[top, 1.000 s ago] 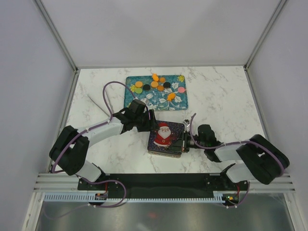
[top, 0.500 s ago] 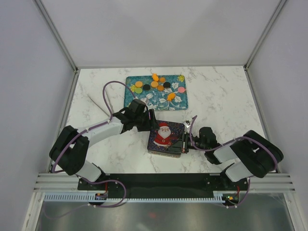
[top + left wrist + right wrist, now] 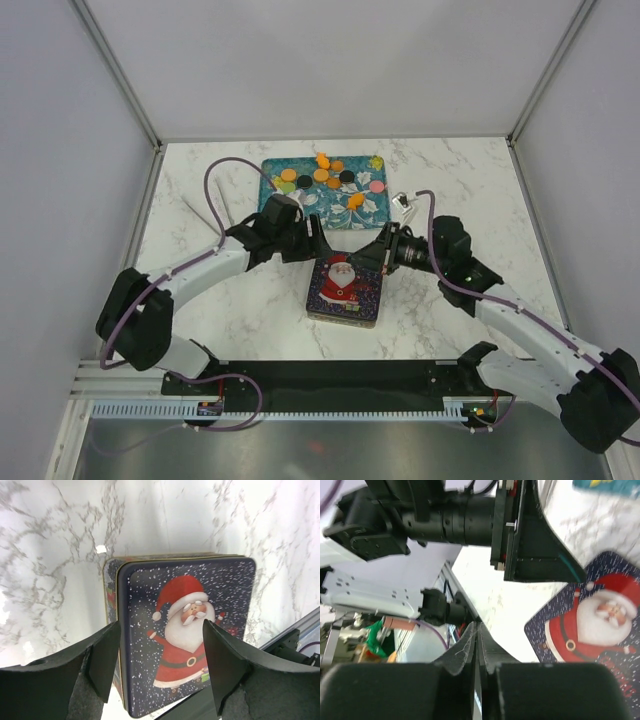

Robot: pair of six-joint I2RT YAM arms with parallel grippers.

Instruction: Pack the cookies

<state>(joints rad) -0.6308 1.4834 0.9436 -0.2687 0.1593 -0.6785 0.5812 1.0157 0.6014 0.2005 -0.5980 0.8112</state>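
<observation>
left claw and right claw crowd the tin; marble beside it lies open.

Closed Santa tin, teal floral tray, marble table

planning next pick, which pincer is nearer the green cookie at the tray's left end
Left: left pincer hovers by the tin's far left corner, close to the tray's left half; right pincer is by the tin's far right corner, farther from the green cookie.

The left arm and the right arm, either side of the Santa tin, are built of white links and black joints; purple cables are looped along both.
</observation>
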